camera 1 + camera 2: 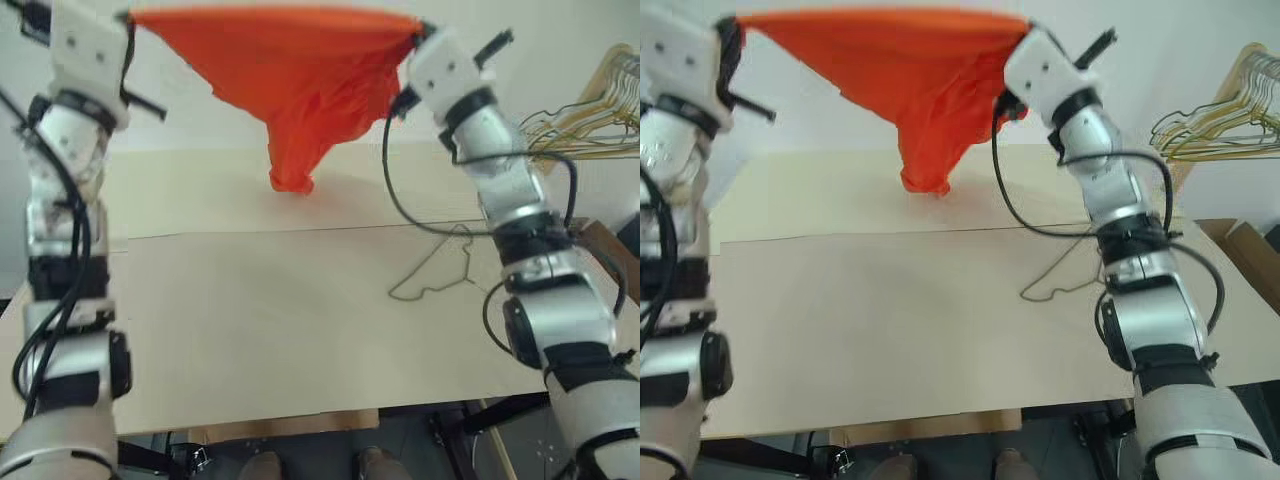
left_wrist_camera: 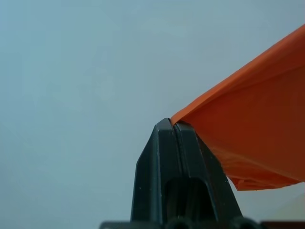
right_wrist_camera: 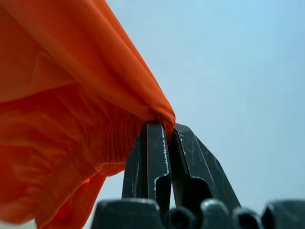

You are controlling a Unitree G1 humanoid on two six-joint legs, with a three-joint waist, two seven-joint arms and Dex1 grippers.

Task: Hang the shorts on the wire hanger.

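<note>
Above table [image 1: 250, 330], both raised arms' fingers pinch stretched shorts [image 1: 290, 80].

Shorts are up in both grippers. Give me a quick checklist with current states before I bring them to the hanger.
1. Left gripper shut on a corner of the shorts: ok.
2. Right gripper shut on the opposite corner: ok.
3. Top edge pulled taut between the grippers: ok.
4. Shorts lifted off the table: ok, the lowest fold hangs above it.
5. Wire hanger lying flat and free on the table, beside the right arm: ok.
6. Waistband opening spread enough to take the hanger: cannot tell, the cloth hangs bunched to a point.
</note>
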